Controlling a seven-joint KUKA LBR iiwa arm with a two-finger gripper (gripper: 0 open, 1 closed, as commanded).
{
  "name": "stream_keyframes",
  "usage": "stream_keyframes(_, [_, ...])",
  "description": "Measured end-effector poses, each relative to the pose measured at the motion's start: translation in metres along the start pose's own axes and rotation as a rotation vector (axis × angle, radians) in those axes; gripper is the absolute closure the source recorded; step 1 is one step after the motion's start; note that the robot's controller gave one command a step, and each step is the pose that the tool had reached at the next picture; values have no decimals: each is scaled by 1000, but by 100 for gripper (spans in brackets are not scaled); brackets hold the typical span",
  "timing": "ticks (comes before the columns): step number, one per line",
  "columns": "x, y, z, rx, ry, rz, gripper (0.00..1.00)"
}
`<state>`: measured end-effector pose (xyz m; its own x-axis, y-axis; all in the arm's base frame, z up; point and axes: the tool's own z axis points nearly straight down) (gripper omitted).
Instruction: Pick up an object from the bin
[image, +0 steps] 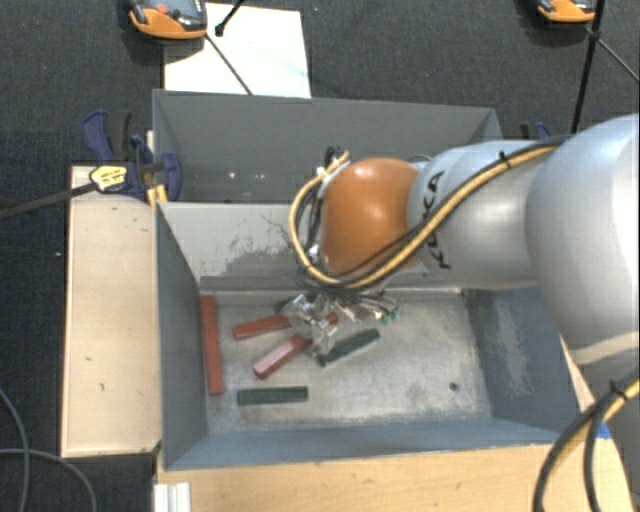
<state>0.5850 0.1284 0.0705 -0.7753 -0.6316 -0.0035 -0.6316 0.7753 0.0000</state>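
Note:
My gripper (322, 325) hangs low over the middle of the bin floor, under the orange wrist cover. Its metal fingers stand among three small bars. A short red-brown bar (260, 326) lies just to its left. A second red-brown bar (279, 356) slants down to the left, with its upper end at the fingertips. A dark green bar (352, 344) lies to the right, tilted, with its left end under the gripper. Whether any of them sits between the fingers is hidden.
A long red-brown bar (212, 345) lies upright along the left wall. A dark green bar (272, 396) lies flat near the front wall. The arm crosses the right half of the bin from the right.

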Motion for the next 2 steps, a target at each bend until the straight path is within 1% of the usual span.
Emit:
stream_keyframes(1, [0,0,0,0,0,1,100])
stream_keyframes(2, [14,4,-141,4,-5,-41,100])
